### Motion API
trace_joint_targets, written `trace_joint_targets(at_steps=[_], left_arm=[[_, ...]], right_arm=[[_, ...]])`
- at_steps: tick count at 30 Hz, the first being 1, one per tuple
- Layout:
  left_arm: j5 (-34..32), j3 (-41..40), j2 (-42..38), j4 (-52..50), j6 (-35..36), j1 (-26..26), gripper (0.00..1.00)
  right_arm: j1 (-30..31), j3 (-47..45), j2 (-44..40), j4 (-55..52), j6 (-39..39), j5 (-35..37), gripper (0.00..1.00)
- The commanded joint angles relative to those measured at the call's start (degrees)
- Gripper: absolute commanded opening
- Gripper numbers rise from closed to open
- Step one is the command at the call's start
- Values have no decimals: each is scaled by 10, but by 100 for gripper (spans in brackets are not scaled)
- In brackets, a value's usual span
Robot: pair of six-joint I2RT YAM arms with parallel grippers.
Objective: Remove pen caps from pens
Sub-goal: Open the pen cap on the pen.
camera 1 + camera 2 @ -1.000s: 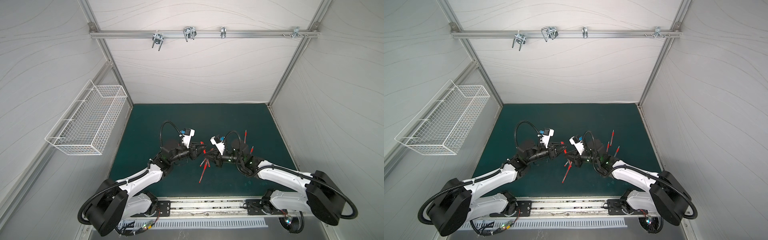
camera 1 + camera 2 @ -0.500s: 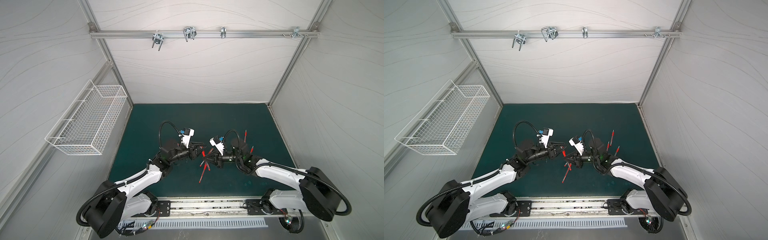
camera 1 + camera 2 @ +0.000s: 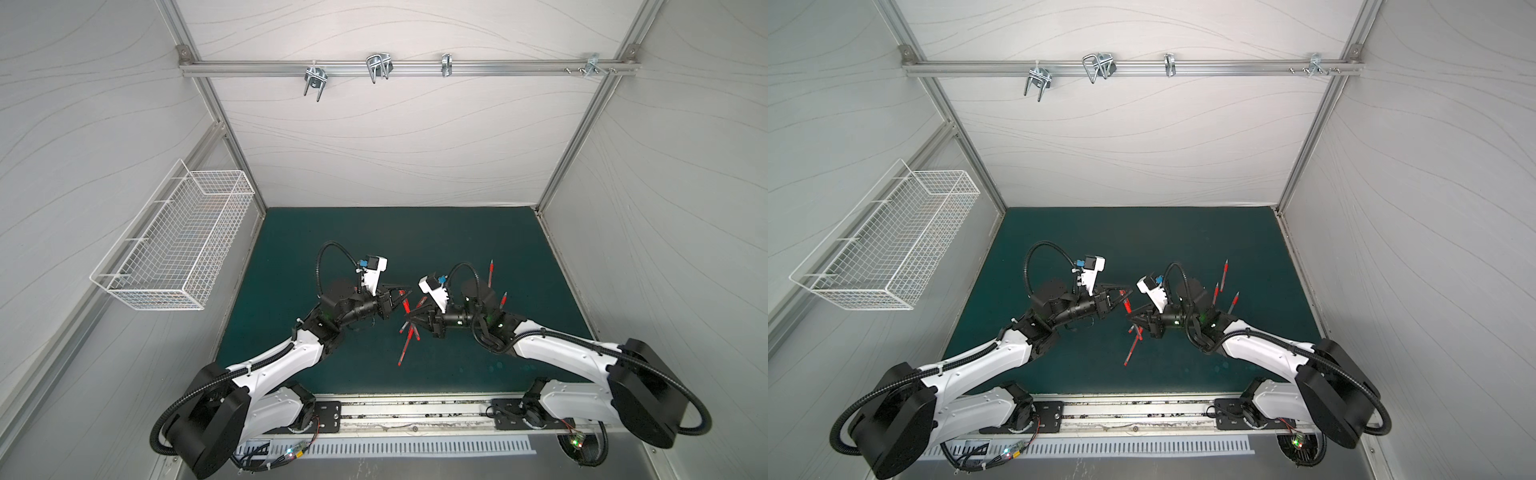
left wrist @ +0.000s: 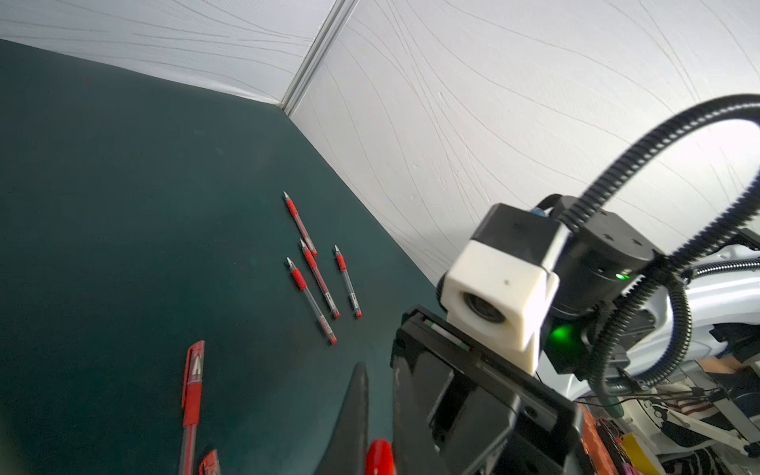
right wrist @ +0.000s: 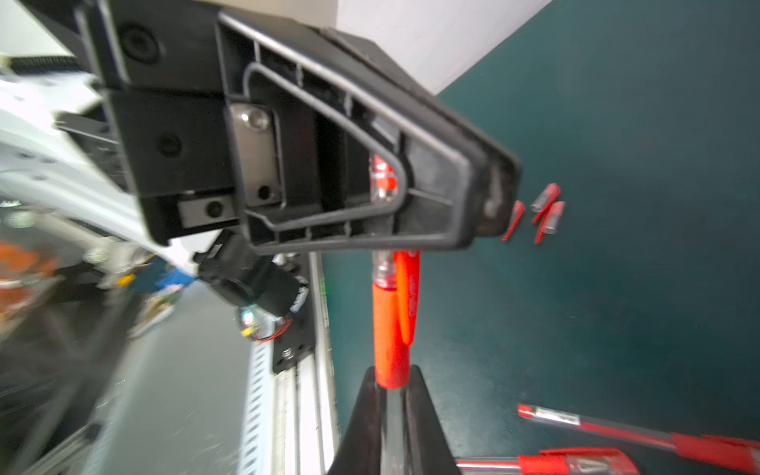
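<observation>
Right claw (image 5: pixel 392 380) is clamped narrow on the barrel of a pen (image 5: pixel 392 423) held clear of the table (image 3: pixel 374 249). The pen's red cap (image 5: pixel 390 320) is seated and juts past the fingertips, its far end pinched in the closed left claw (image 3: pixel 405 293), so the two claws meet tip to tip. On the table, three loose caps (image 5: pixel 543 210) lie just past the left claw's fingertip, capped pens (image 3: pixel 408 343) lie crossed under the meeting claws, and four bare pens (image 4: pixel 314 271) lie grouped well behind the right claw, beyond its wrist.
</observation>
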Motion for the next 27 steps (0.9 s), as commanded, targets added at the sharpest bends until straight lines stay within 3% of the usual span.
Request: trace_joint_targets(at_steps=[1,4,6,8,11,15,20,23,27], left_arm=[[-70,8,-26,-23,1,1,0],[-117,3,-38,-38,-8,1,0],[-137,-2,-44,-40,-13,2,0],[-143,-4,-47,-39,-16,2,0],[-146,-6,-48,-38,-17,3,0],[-147,-9,-54,-37,-18,6,0],[-145,-11,-61,-36,-20,10,0],[-144,-12,-62,-36,-22,12,0],[-142,-13,-62,-34,-25,14,0]], right_arm=[[90,12,-35,-67,-69,290,0],[155,22,-24,-79,-79,479,0],[179,30,-11,-77,-79,540,0],[192,38,2,-80,-82,552,0],[172,42,5,-86,-75,447,0],[71,35,-3,-100,-50,158,0],[-23,17,11,-57,-18,-85,0],[-59,13,24,-36,6,-158,0],[-63,20,31,-53,-2,-164,0]])
